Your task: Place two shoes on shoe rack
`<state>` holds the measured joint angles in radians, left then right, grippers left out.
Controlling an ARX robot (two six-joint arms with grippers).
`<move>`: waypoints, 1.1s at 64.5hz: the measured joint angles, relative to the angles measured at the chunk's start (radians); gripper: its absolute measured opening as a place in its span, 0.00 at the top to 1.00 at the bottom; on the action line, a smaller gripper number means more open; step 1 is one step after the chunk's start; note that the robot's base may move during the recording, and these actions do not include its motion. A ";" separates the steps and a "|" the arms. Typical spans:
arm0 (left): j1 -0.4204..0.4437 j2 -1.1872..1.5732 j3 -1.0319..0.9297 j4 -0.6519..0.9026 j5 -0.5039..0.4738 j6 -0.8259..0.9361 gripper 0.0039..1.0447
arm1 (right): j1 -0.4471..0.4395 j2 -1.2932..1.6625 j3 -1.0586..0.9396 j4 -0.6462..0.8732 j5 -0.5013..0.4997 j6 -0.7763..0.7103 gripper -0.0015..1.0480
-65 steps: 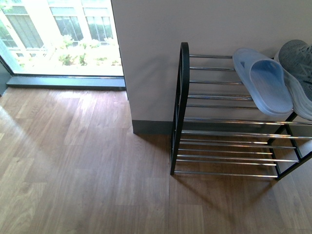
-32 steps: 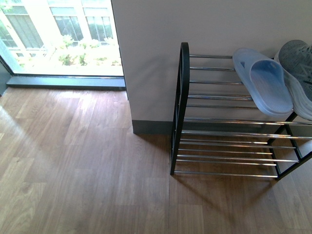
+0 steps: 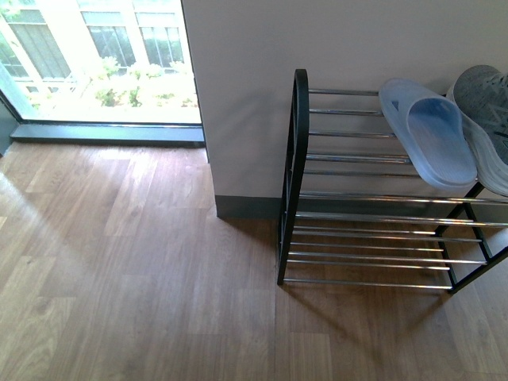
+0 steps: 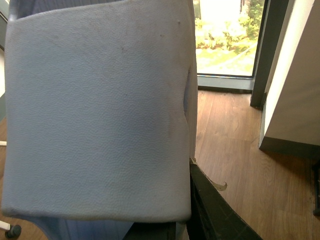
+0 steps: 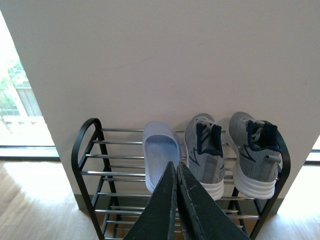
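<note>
1. Grey sneakers, one beside the other, are sitting side by side on the shoe rack's top tier, next to a pale blue slipper.
2. Right end effector is showing its fingers pressed together, empty.
3. Left end effector is hiding behind pale padding; cannot tell its state.

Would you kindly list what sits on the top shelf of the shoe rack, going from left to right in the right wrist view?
Light blue slipper → grey sneaker → second grey sneaker, all on the shoe rack.
</note>
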<state>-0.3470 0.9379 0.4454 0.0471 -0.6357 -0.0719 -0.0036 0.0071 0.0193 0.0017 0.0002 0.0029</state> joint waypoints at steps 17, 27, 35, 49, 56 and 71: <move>0.000 0.000 0.000 0.000 0.000 0.000 0.99 | 0.000 -0.001 0.000 0.000 0.000 0.000 0.60; 0.001 0.000 0.000 0.000 -0.001 0.000 0.99 | 0.000 -0.001 0.000 0.000 -0.004 0.000 0.36; 0.002 -0.001 0.000 0.000 -0.004 0.000 0.99 | 0.000 -0.001 0.000 0.000 -0.004 0.000 0.18; 0.001 -0.001 0.000 0.000 -0.001 0.000 0.99 | 0.000 -0.002 0.000 -0.002 0.000 0.000 0.09; 0.000 -0.001 0.000 0.000 0.000 0.000 0.99 | 0.001 -0.002 0.000 -0.002 -0.001 0.000 0.09; -0.007 0.000 0.000 0.000 0.010 0.000 0.99 | 0.002 -0.002 0.000 -0.002 0.005 0.000 0.09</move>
<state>-0.3542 0.9382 0.4454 0.0471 -0.6262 -0.0719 -0.0017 0.0051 0.0193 -0.0006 0.0051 0.0029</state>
